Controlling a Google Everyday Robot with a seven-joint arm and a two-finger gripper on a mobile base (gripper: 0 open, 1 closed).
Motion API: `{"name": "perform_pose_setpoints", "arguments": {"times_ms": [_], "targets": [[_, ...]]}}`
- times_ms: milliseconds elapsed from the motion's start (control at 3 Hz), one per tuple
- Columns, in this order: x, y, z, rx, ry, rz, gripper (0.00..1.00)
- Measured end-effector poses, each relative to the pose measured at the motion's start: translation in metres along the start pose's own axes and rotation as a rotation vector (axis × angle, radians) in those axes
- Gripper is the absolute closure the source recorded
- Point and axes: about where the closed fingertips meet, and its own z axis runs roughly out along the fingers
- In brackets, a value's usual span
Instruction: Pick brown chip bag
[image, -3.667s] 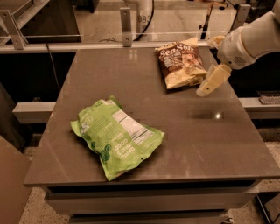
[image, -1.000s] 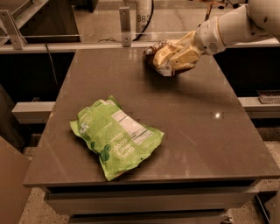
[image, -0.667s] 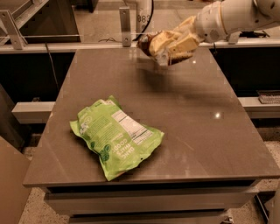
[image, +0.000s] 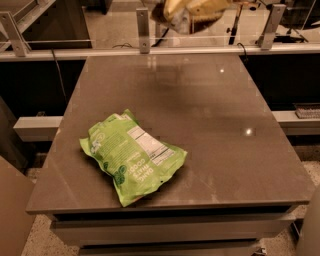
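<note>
Brown tabletop (image: 210, 115), one bag held in the air above its far edge.
At the top edge of the view the brown chip bag (image: 176, 20) hangs clear of the surface, grasped in the jaws of the gripper (image: 205, 7), which is mostly cut off by the frame. Just below the jaws runs a metal rail (image: 100, 51) with upright posts. Well below and left of the jaws, a green bag (image: 132, 156) lies flat near the front edge, label up.
</note>
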Motion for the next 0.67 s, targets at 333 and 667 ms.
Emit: {"name": "perform_pose_setpoints", "arguments": {"times_ms": [333,667], "targets": [[-0.0436,-0.0271,-0.0182,0.061,-0.039,-0.118,1.00],[-0.0436,-0.0270,-0.0181,0.061,-0.039,-0.118,1.00]]}}
